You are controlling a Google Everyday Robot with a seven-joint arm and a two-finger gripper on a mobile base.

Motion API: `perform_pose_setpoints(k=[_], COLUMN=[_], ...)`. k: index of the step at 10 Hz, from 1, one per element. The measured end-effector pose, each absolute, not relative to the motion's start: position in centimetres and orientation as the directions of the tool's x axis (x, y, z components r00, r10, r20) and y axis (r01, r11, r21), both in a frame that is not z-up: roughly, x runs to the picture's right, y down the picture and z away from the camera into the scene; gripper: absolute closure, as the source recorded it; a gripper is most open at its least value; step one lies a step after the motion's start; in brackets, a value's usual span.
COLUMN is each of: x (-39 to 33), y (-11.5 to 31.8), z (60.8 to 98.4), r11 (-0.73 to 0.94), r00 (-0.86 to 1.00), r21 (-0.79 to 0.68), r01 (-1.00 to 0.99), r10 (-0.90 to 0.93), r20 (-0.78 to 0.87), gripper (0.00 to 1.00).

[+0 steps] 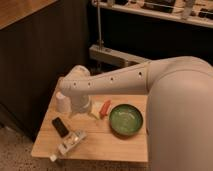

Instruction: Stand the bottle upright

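The bottle point(70, 143) lies on its side near the front left of the wooden table point(100, 145), its small white cap point(52, 158) pointing to the front left corner. It is whitish and semi-clear with a pale label. My gripper point(81, 107) hangs from the white arm point(115, 82) over the back left of the table, beside the white paper cup point(61, 102). It is above and behind the bottle and apart from it.
A black phone point(60, 126) lies just behind the bottle. A red-orange and white item point(103, 108) lies right of the gripper. A green bowl point(126, 120) sits at the table's right. Dark cabinets stand behind and to the left.
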State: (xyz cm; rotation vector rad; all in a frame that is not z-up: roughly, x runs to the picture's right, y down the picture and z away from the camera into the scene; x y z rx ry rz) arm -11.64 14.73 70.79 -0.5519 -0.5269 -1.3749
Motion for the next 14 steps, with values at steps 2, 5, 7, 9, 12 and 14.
perform_pose_setpoints(k=[2, 5, 7, 9, 12, 14], x=[-13.0, -15.5, -15.7, -15.4, -14.6, -14.2], y=[17.5, 19.8, 20.0, 20.3, 20.0, 20.0], z=[68.2, 65.6, 64.8, 64.6, 65.1, 66.0], r11=[0.148, 0.203, 0.29, 0.402, 0.571, 0.636], r00=[0.149, 0.224, 0.301, 0.365, 0.462, 0.45], r21=[-0.058, -0.108, -0.128, -0.099, -0.078, -0.046], r01=[0.987, 0.973, 0.949, 0.91, 0.817, 0.77], r10=[-0.739, -0.726, -0.702, -0.665, -0.568, -0.491], r20=[0.656, 0.65, 0.645, 0.652, 0.681, 0.746], gripper=[0.2, 0.2, 0.2, 0.2, 0.2, 0.2])
